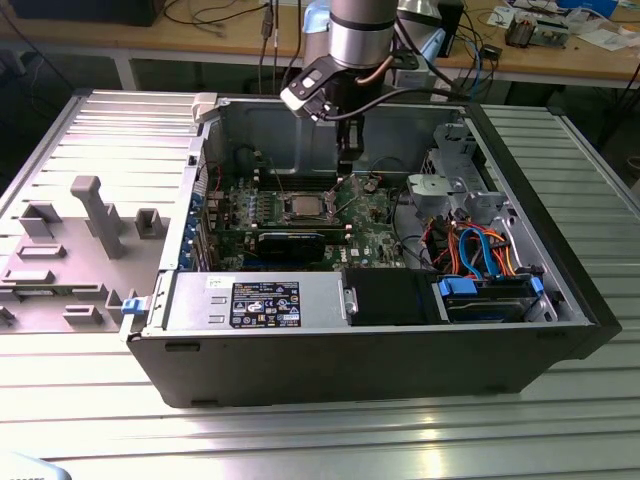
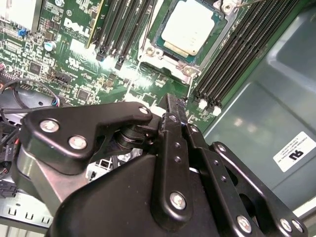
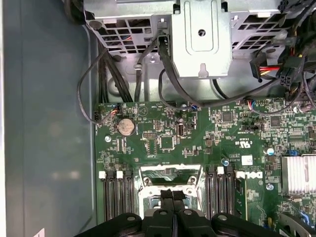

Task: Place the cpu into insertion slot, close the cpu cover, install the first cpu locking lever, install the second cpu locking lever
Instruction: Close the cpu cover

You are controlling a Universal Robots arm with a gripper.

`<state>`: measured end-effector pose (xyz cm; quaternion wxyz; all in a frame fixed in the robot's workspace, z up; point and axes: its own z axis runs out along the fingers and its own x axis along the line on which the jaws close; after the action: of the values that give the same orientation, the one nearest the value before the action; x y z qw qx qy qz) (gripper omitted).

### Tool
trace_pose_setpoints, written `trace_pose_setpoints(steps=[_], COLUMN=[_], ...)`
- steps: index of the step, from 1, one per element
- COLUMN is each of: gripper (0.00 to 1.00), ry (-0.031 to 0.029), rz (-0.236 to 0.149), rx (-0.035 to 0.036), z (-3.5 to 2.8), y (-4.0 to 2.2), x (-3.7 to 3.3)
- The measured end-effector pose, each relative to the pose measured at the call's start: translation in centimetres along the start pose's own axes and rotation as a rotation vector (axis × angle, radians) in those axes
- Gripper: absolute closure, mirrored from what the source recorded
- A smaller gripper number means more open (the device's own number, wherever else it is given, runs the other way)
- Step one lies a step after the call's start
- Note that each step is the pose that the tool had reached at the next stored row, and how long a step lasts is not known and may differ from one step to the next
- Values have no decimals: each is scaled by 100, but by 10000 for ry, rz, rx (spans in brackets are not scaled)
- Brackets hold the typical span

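The cpu [image 2: 190,27] shows its dull silver top inside the insertion slot [image 2: 165,59] on the green board. In the exterior view the slot [image 1: 305,207] sits mid-board in the open computer case. The cpu cover [image 3: 170,169] is a thin silver frame at the slot; whether it lies flat I cannot tell. My gripper [image 3: 173,197] hangs over the slot's edge with its black fingers pressed together and nothing between them. In the exterior view my gripper [image 1: 345,160] hovers just behind the slot, toward the view's right. The locking levers show as thin metal arms at the slot's sides.
Long black memory slots [image 3: 116,195] flank the socket on both sides. A metal drive cage [image 3: 202,39] with black cables stands beyond the board. A graphics card [image 1: 292,243] lies in front of the socket, and the case walls [image 1: 380,350] close in all around.
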<state>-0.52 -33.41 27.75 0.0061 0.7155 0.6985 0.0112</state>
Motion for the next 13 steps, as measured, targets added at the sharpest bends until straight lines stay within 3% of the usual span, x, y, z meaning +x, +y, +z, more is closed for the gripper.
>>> trace_pose_setpoints(steps=[13], gripper=[89], ry=[0], rz=[0], rx=[0], z=[3], y=[109], x=[3])
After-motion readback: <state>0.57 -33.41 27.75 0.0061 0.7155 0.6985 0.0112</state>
